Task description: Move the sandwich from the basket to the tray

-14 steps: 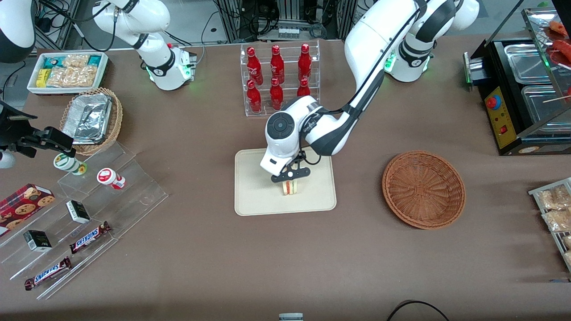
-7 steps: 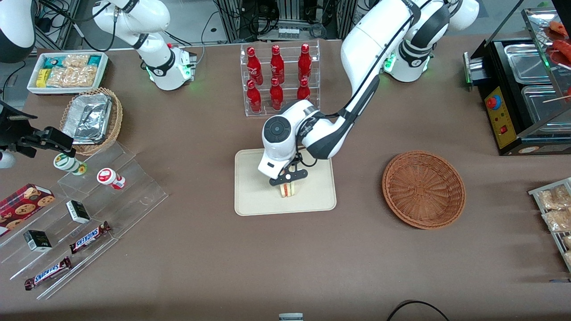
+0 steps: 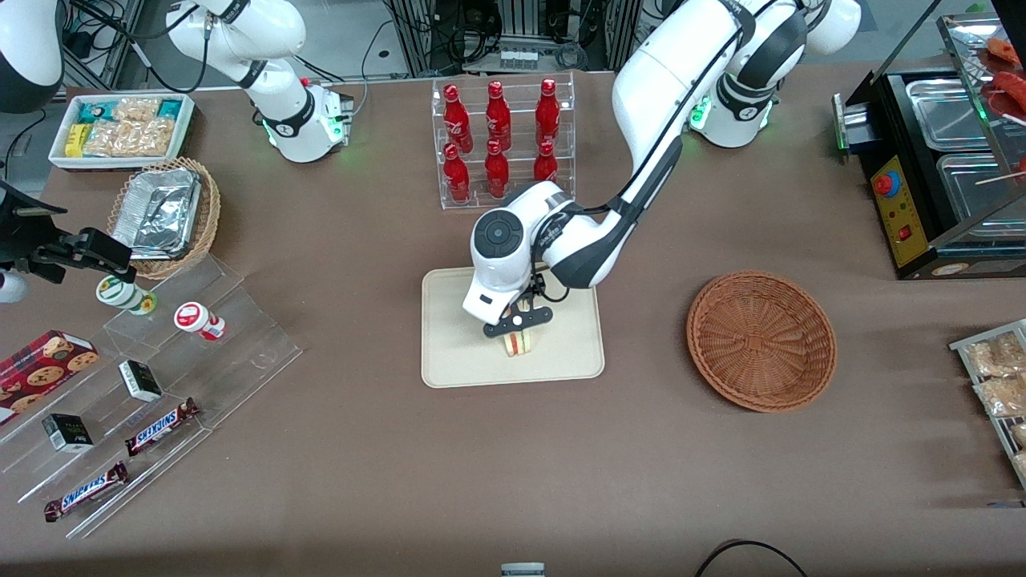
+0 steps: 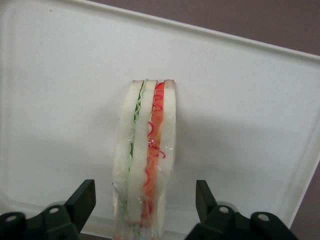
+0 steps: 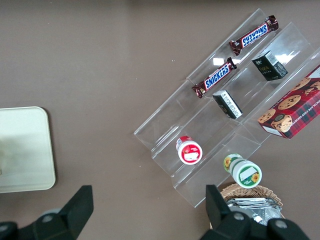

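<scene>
one sandwich [image 4: 146, 155] stands on its edge on the tray [image 3: 457, 361] at mid-frame in the front view, with the gripper [image 3: 517, 320] right above it. both fingers [image 4: 82, 200] are spread, clear of the bread on either side, so the release looks done. well apart toward the working arm's end, the basket [image 3: 761, 340] sits without it.
</scene>
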Available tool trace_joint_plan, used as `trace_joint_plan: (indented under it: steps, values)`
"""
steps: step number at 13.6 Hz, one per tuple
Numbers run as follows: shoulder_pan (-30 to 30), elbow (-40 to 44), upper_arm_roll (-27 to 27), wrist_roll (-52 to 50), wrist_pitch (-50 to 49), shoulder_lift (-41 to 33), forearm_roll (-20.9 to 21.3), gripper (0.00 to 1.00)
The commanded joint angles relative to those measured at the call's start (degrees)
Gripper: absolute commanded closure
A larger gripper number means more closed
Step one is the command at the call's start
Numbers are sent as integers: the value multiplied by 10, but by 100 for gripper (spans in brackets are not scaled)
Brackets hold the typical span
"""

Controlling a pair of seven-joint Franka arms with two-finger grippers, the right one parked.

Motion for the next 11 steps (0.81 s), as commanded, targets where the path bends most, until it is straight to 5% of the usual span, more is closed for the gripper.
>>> trace_joint_plan:
  steps: [1, 11]
  values:
    - [-2, 39, 5, -6, -77, -21, 7, 0]
    - [91, 45, 7, 263, -244, -113, 14, 0]
